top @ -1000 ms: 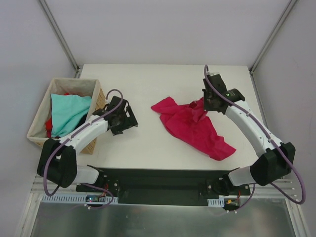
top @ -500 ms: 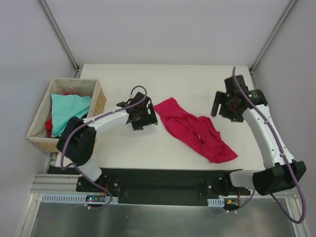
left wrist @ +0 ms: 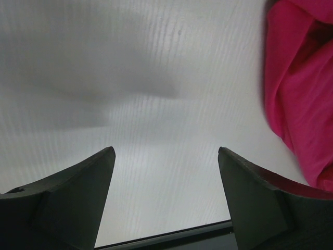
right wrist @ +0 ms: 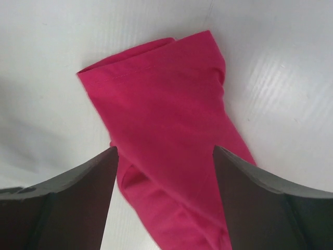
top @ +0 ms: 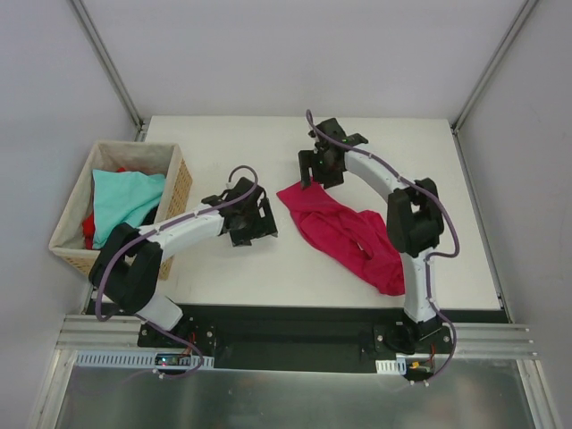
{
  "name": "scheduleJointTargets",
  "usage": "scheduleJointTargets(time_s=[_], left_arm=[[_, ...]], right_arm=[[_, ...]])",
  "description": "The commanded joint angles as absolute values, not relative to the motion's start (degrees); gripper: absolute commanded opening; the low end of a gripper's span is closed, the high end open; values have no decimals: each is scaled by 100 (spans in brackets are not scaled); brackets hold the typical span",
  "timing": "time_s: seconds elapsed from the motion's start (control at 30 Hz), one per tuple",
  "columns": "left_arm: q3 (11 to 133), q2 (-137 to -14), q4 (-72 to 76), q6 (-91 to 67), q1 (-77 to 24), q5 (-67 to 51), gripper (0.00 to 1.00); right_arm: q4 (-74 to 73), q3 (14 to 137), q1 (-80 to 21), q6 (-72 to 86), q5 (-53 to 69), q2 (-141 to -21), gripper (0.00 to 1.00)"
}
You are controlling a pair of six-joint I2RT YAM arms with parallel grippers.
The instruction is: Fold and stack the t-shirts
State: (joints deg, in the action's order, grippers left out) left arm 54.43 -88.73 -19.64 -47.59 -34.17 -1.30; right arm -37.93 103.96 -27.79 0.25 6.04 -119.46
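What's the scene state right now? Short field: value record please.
crimson t-shirt: crumpled on table, unfolded
light teal t-shirt: in wicker basket
red t-shirt: in basket, partly under the teal one
left gripper: open, over bare table beside the crimson t-shirt
right gripper: open, above the crimson t-shirt's far corner, holding nothing
stack: not started
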Motion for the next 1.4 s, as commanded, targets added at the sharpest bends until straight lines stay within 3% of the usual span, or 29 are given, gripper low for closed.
scheduleJointTargets(time_s=[0.0,0.43,0.8,0.97,1.0,1.07,1.1,1.23,1.37], left_arm=[[5081,-8368,-2004,-4860,-3261,-26,80],[4895,-8068,-2013,-4781,-3217,-97,80],[4834,-7972,-2021,-4772,-3217,-53,80],[4843,-7963,-2013,-4764,-3217,-79,81],[4851,-7980,-2013,-4755,-3217,-88,81],[4886,-8007,-2013,-4711,-3217,-114,81],[4913,-8059,-2013,-4694,-3217,-158,81],[5140,-8252,-2004,-4553,-3226,-246,81],[5624,-8630,-1916,-4351,-3243,-325,80]], right_arm=[[-3577,11214,-2786,-237,756,-12172,76],[-3507,11364,-2812,-615,-139,-12893,75],[-3551,11909,-2795,-571,-184,-13543,66],[-3542,11892,-2769,-536,-97,-13614,43],[-3507,11848,-2769,-527,-88,-13614,26],[-3437,11778,-2760,-519,-97,-13527,5],[-3332,11716,-2751,-484,-114,-13483,1],[-3112,11366,-2637,-466,-105,-12992,1],[-2875,10803,-2278,-387,-88,-11738,1]])
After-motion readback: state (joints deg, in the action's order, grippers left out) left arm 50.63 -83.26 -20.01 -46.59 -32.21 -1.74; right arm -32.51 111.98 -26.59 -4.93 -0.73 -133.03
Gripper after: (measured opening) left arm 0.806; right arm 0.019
